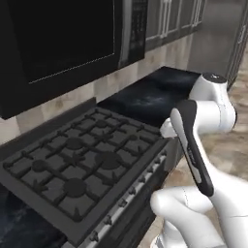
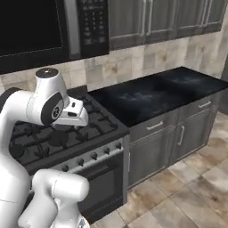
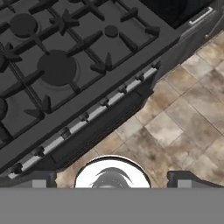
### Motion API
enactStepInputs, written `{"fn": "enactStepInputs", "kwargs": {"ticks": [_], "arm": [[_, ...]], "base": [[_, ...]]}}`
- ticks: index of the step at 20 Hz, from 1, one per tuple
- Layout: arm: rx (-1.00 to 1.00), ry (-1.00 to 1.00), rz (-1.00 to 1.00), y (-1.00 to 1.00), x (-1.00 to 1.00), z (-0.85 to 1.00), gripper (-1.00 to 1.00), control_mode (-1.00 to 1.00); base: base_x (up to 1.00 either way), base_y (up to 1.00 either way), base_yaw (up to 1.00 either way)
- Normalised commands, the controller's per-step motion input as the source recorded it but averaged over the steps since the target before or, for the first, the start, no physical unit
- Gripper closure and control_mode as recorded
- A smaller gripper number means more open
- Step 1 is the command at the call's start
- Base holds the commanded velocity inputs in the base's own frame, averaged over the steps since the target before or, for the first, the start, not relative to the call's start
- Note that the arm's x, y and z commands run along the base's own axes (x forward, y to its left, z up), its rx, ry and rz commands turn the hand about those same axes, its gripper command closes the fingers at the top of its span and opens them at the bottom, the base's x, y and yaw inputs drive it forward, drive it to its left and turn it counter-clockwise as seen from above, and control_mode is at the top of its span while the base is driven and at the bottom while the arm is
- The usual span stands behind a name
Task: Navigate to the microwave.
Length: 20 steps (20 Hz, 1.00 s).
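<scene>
Gripper fingertips [image 3: 111, 183] sit at the bottom edge of my hand view, spread wide apart, holding nothing, above the stove [image 3: 65, 65] front and tiled floor [image 3: 183, 118]. Upper left in my right base view hangs the microwave [image 2: 49, 26]; counter [image 2: 151, 95] lies right.

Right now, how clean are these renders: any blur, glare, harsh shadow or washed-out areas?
Left base view: soft and slightly blurred, the microwave door a flat black with no glare. Right base view: even light, faint sheen on the dark counter, keypad blurry. Hand view: stove grates sharpest, shadows weak.
</scene>
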Motion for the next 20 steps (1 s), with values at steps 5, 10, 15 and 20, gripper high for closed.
{"fn": "enactStepInputs", "kwargs": {"ticks": [5,10,15,20], "arm": [[0.00,0.00,0.00,0.00,0.00,0.00,-1.00,1.00],[0.00,0.00,0.00,0.00,0.00,0.00,-1.00,1.00],[0.00,0.00,0.00,0.00,0.00,0.00,-1.00,1.00],[0.00,0.00,0.00,0.00,0.00,0.00,-1.00,1.00]], "base": [[0.91,-0.11,0.89],[0.91,-0.09,0.85],[0.76,-0.09,0.66],[0.46,0.00,0.21]]}}
